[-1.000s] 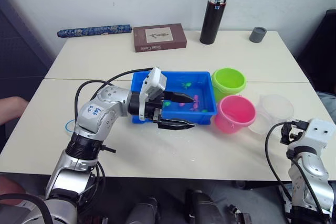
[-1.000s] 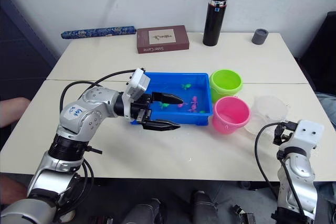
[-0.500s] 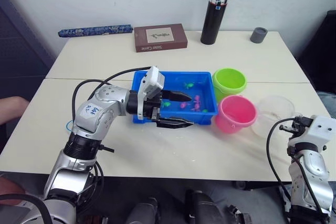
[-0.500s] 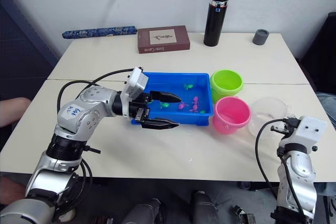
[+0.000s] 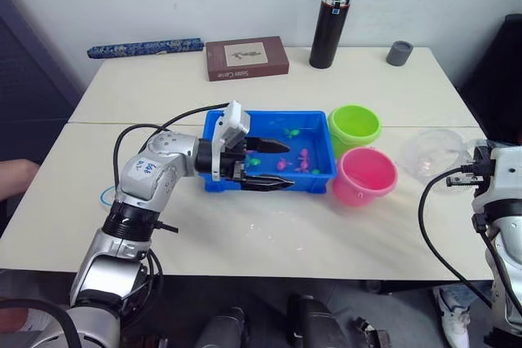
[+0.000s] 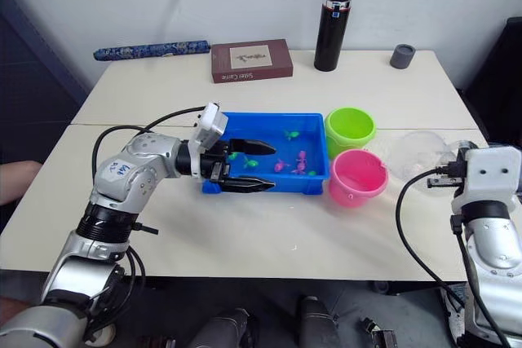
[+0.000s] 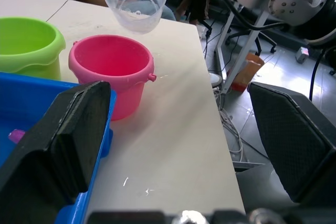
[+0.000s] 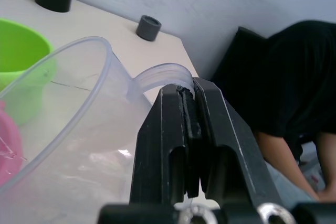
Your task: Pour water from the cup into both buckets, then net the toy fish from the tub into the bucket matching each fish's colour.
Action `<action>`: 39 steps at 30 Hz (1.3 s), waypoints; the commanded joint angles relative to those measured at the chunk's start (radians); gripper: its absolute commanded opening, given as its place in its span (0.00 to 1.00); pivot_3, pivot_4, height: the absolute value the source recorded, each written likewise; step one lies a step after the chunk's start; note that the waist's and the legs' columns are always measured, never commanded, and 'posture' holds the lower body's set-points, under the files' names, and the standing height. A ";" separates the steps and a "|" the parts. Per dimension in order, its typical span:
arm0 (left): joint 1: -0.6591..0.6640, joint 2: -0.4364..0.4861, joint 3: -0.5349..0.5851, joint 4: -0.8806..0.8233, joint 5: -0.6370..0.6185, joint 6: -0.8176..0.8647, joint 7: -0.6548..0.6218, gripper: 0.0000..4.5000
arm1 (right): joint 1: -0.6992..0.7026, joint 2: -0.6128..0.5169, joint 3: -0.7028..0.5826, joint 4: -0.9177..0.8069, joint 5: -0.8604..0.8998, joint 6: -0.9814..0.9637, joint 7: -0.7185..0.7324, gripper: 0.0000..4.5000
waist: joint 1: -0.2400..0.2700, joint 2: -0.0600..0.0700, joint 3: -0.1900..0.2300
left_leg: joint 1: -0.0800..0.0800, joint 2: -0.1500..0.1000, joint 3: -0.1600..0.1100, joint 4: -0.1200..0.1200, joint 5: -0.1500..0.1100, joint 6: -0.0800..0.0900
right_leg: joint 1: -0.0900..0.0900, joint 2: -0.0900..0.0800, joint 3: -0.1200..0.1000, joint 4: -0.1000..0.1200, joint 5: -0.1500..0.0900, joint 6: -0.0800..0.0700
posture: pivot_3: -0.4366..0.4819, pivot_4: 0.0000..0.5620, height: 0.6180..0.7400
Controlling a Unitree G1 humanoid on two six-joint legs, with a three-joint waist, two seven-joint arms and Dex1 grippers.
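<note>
**Cup lifted beside the pink bucket, left gripper spread at the tub**

In the head views we see a pale table [image 5: 326, 226] against a white wall. A black flask [image 5: 332, 11], a small grey cup [image 5: 399, 52], a brown book [image 5: 247, 58] and a dark blue patterned roll [image 5: 145, 47] sit along its far side. The blue tub [image 5: 236, 121] stands mid-table with tiny pink fish [image 5: 303, 156] and green fish [image 5: 288, 130] lying inside it. The green bucket [image 5: 354, 126] touches the tub's right end, and the pink bucket [image 5: 364, 175] sits just in front of the green one. The left gripper [image 5: 273, 166] has its fingers wide apart, one over the tub's inside and one along its near wall. The clear cup [image 5: 435, 154] is held off the table to the right of the pink bucket, roughly upright, at the right gripper [image 6: 462, 170].

In the left wrist view we see the two black fingers [image 7: 68, 129] spread apart with bare tabletop between them. The pink bucket and green bucket stand beyond the tub's rim, and the cup hangs above and behind the pink bucket.

In the right wrist view we see the right gripper's fingers [image 8: 160, 140] clamped together on the cup's clear handle [image 8: 160, 74]. The cup's mouth shows in front of the green bucket. A person in black clothing [image 8: 278, 87] sits past the table edge.
</note>
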 commanded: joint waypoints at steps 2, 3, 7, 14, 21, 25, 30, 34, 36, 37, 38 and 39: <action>-0.028 -0.006 -0.002 0.028 0.031 -0.040 -0.014 1.00 | -0.017 -0.073 0.043 -0.045 -0.116 -0.013 0.017 0.01 | 0.002 0.000 0.000 | 0.000 0.000 0.000 0.000 0.000 0.000 | 0.000 0.000 0.000 0.000 0.000 0.000 | 0.48 0.27 1.00; -0.031 -0.007 -0.002 0.034 0.037 -0.044 -0.016 1.00 | -0.020 -0.087 0.058 -0.045 -0.142 -0.016 0.020 0.01 | 0.002 0.000 0.000 | 0.000 0.000 0.000 0.000 0.000 0.000 | 0.000 0.000 0.000 0.000 0.000 0.000 | 0.48 0.27 1.00; -0.036 -0.011 0.001 0.045 0.047 -0.054 -0.022 1.00 | -0.033 -0.156 0.132 -0.036 -0.271 -0.046 0.027 0.01 | 0.001 0.000 0.000 | 0.000 0.000 0.000 0.000 0.000 0.000 | 0.000 0.000 0.000 0.000 0.000 0.000 | 0.48 0.27 1.00; -0.033 -0.012 0.006 0.043 0.054 -0.060 -0.022 1.00 | -0.056 -0.247 0.218 -0.031 -0.477 -0.119 0.040 0.01 | 0.001 0.000 0.000 | -0.001 0.000 0.000 0.000 0.000 0.000 | -0.001 0.000 0.000 0.000 0.000 0.000 | 0.48 0.27 1.00; -0.035 -0.016 0.012 0.051 0.061 -0.069 -0.017 1.00 | -0.082 -0.243 0.243 -0.022 -0.571 -0.172 0.049 0.01 | 0.001 0.000 0.000 | -0.001 0.000 0.000 0.001 0.000 0.000 | -0.001 0.000 0.000 -0.001 0.000 0.000 | 0.48 0.27 1.00; -0.038 -0.023 0.019 0.055 0.059 -0.068 -0.007 1.00 | -0.097 -0.179 0.214 -0.018 -0.520 -0.133 0.062 0.01 | 0.001 0.000 0.000 | -0.001 0.000 0.000 0.001 0.000 0.000 | -0.001 0.000 -0.001 0.000 0.000 0.000 | 0.48 0.27 1.00; -0.058 -0.040 0.043 0.093 0.054 -0.062 0.019 1.00 | -0.108 -0.050 0.127 -0.015 -0.375 -0.052 0.087 0.01 | 0.003 0.000 0.000 | -0.001 0.000 0.000 0.001 0.000 0.000 | -0.001 0.000 -0.001 0.000 0.000 0.000 | 0.48 0.27 1.00; -0.105 -0.071 0.069 0.168 0.068 -0.080 0.075 1.00 | -0.131 0.038 0.050 -0.027 -0.250 0.037 0.104 0.01 | 0.001 0.000 0.000 | -0.001 0.000 0.000 0.001 0.000 0.000 | -0.001 0.000 -0.001 0.000 0.000 0.000 | 0.48 0.27 1.00; -0.131 -0.085 0.078 0.204 0.075 -0.084 0.100 1.00 | -0.155 0.065 0.024 -0.031 -0.201 0.085 0.107 0.01 | 0.001 0.000 0.000 | -0.001 0.000 0.000 0.001 0.000 0.000 | -0.001 0.000 -0.001 0.001 0.000 0.000 | 0.48 0.27 1.00; -0.144 -0.091 0.080 0.224 0.084 -0.090 0.112 1.00 | -0.175 0.076 0.011 -0.031 -0.174 0.115 0.107 0.01 | 0.001 0.000 0.000 | -0.001 0.000 0.000 0.001 0.000 0.000 | -0.001 0.000 -0.001 0.001 0.000 0.000 | 0.48 0.27 1.00; -0.155 -0.095 0.079 0.241 0.092 -0.095 0.121 1.00 | -0.195 0.081 0.003 -0.028 -0.154 0.141 0.107 0.01 | 0.001 0.000 0.000 | -0.001 0.000 0.000 0.001 0.000 0.000 | -0.001 0.000 -0.001 0.001 0.000 0.000 | 0.48 0.27 1.00; -0.165 -0.100 0.077 0.258 0.100 -0.102 0.129 1.00 | -0.216 0.082 -0.002 -0.022 -0.140 0.162 0.106 0.01 | 0.000 0.000 0.000 | -0.001 0.000 0.000 0.001 0.000 0.000 | -0.001 0.000 -0.001 0.001 0.000 0.000 | 0.48 0.27 1.00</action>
